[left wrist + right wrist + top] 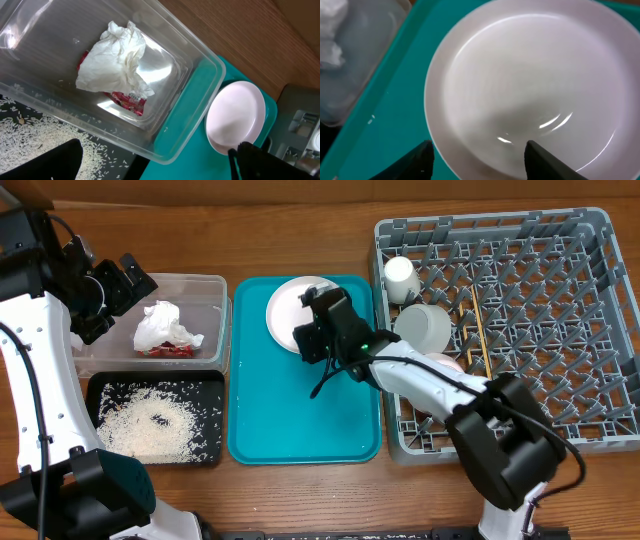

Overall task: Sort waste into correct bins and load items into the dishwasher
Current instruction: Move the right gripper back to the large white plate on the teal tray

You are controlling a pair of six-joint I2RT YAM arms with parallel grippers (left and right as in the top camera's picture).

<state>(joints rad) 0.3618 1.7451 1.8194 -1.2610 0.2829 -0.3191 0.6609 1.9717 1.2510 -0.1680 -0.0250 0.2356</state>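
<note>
Two grippers are mine, and both are in view over the wooden table (pixel 300 240). My left gripper (pixel 128 278) hovers above the far-left corner of the clear rectangular plastic tub (pixel 218 290), its jaws spread wide with nothing between them. In that tub lies the crumpled white paper napkin (pixel 160 325), resting partly over the small red sauce packet (pixel 172 350). Just in front of the tub sits the shallow black rectangular tray (pixel 95 390), holding the loose white rice grains (pixel 150 425).

To the right, the flat teal serving tray (pixel 300 410) carries the small round white plate (pixel 290 305) at its far end. My right gripper (pixel 308 320) hangs over that plate's near rim. Its fingers (pixel 417 162) are parted partway and grip nothing, though I cannot tell whether the tips touch the plate.

Farther right, the large square grey plastic dish rack (pixel 595 240) holds the white round cup (pixel 400 277), the white bowl (pixel 425 327), the large pinkish-white plate (pixel 448 363) and the thin wooden chopsticks (pixel 478 330).
</note>
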